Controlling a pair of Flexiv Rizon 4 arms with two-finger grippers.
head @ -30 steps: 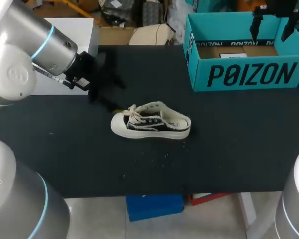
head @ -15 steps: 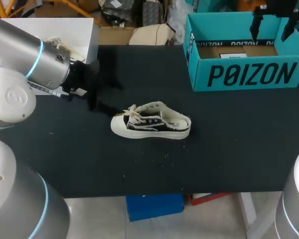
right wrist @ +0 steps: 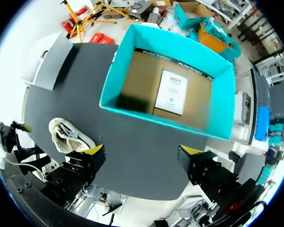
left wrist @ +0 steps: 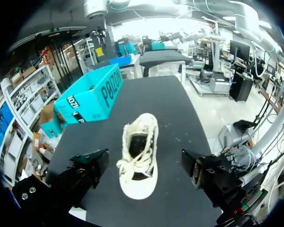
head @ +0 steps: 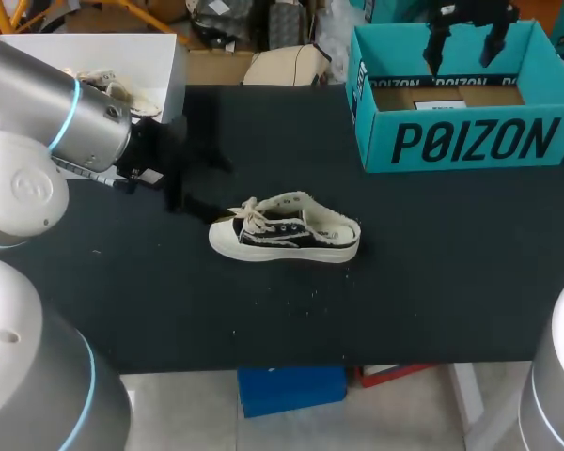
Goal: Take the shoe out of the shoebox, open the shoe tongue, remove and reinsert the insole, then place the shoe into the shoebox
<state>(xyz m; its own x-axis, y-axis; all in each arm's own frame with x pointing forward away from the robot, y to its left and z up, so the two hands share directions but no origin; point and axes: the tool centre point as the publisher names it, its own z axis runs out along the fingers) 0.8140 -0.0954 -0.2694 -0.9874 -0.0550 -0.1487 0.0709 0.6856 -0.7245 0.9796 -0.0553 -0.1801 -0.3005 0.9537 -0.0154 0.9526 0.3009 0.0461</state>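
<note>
shoe (head: pixel 284 228): a black-and-cream low sneaker, out of the box and standing on its sole at the middle of the table. The toe points to 9 o'clock and the heel to 3. The cream laces (head: pixel 249 214) lie loose over the toe end.
shoebox (head: pixel 470 141): teal with an open top, at about 1 o'clock from the shoe and well apart from it. Inside is a brown floor with a white label (right wrist: pixel 171 92) lying on it.
left gripper (left wrist: pixel 144 160): near the toe, at about 10 o'clock from it and not touching. Its fingers are spread wide with nothing gripped. From its own wrist the shoe lies ahead between the two fingers, toe end nearest.
right gripper (head: pixel 461 42): above the shoebox's far wall, at the box's 12 o'clock. It is released, its yellow tips far apart and empty, and its wrist looks down into the box.
table (head: pixel 432 282): a black top, with a few pale specks (head: pixel 312 293) at 5 o'clock from the shoe.
</note>
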